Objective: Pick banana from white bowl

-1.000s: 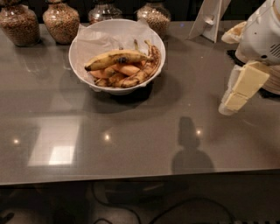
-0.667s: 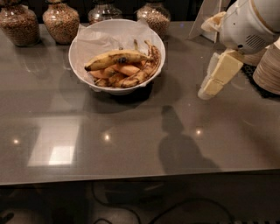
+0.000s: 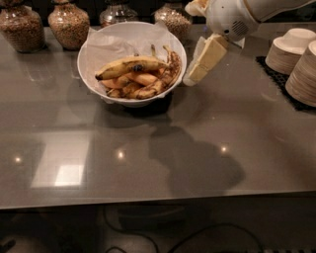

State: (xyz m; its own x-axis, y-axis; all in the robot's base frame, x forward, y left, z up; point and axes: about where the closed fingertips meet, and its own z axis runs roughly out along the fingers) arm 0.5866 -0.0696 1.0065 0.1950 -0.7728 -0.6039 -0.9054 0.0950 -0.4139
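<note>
Bruised banana (image 3: 129,66) (yellow) — gripper (image 3: 191,78) beside bowl (image 3: 129,102)

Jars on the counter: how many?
4 jars, all along the back edge: far-left jar, second jar, third jar behind the white bowl, fourth jar to its right. The gripper hangs just right of the bowl. More may sit out of frame.

I saw the bruised yellow banana (image 3: 129,66) lying atop the paper-lined white bowl (image 3: 92,84), with the gripper (image 3: 191,78) just beside the rim.
</note>
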